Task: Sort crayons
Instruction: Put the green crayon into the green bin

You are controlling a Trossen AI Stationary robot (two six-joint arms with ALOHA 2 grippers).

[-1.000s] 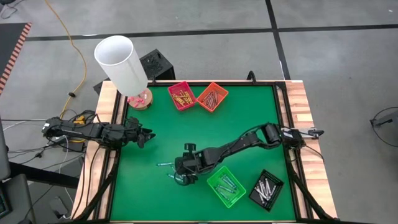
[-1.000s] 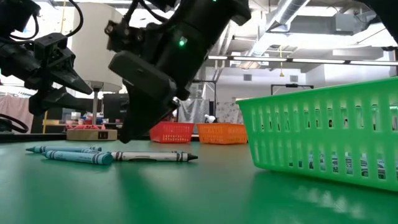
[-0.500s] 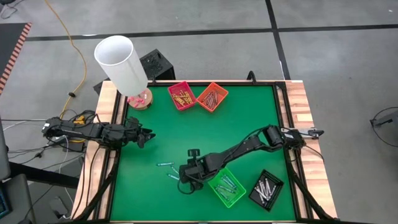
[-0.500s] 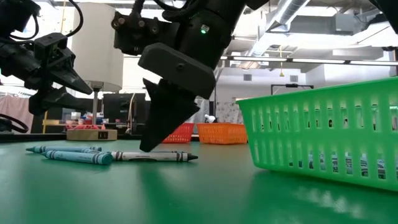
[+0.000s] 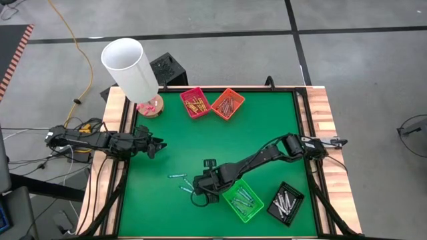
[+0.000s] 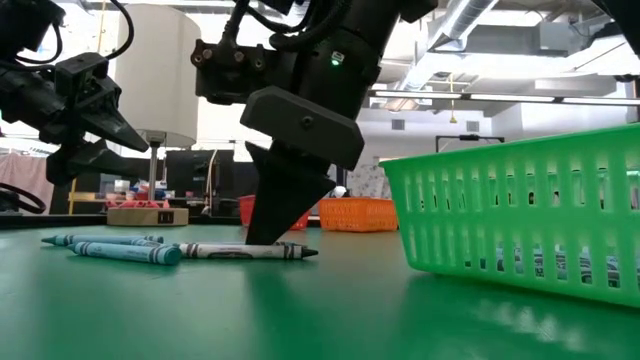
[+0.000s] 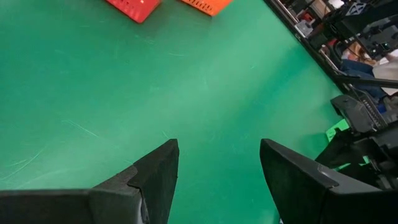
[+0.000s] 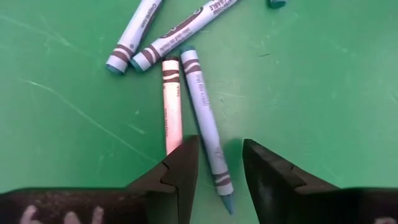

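While the left tool [image 5: 158, 146] waits with its fingers apart over the tabletop's [image 5: 220, 143] left edge, the right tool [image 8: 219, 180] is down among the loose crayons [image 5: 180, 183] in the near-left part of the green surface. Its fingers stand apart, one on each side of a teal crayon [image 8: 206, 127], with nothing clamped. A pale pink crayon [image 8: 171, 104] lies just beside that teal one, and three more teal crayons [image 8: 163, 30] lie beyond them. In the low view a white-wrapped crayon [image 6: 250, 252] lies under the tool's tips. Just right of the tool sits a green basket [image 5: 243, 200] holding crayons, then a black basket [image 5: 285, 203]. Red [image 5: 195, 103] and orange [image 5: 227, 103] baskets with crayons stand at the far edge.
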